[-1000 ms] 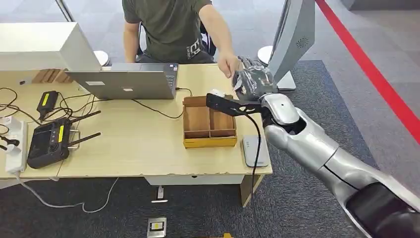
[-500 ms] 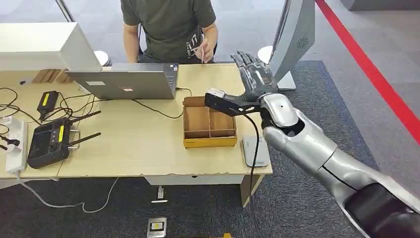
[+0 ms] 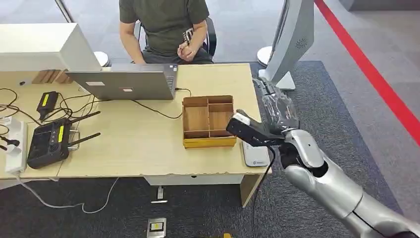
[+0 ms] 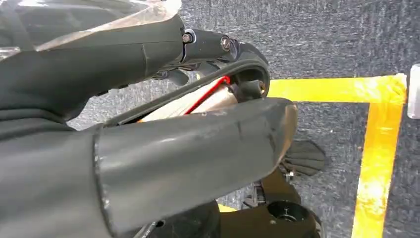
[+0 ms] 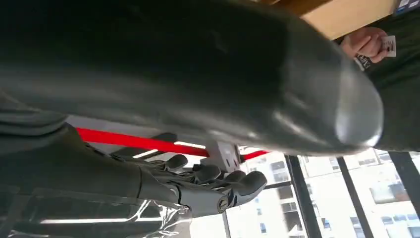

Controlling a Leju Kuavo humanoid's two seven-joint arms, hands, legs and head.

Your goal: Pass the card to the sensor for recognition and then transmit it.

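Our dark plastic-wrapped right hand (image 3: 277,106) hangs empty, fingers apart. At twelve o'clock the seated person's hand (image 3: 186,50) pinches the small white card (image 5: 389,44); we judge it thin, stiff, light, best taken by its edges

Card (image 5: 389,45): small white card with dark print, pinched upright in person's hand (image 3: 185,50) at far side of table, held close to chest. Sensor (image 3: 256,153): flat grey-white pad with rounded corners, lying flat on table's near right corner, just right of wooden box.

An office: a wooden counter (image 3: 148,144) carries a laptop (image 3: 124,82) and cables, a seated person (image 3: 166,25) behind it, grey carpet (image 3: 322,99) around.
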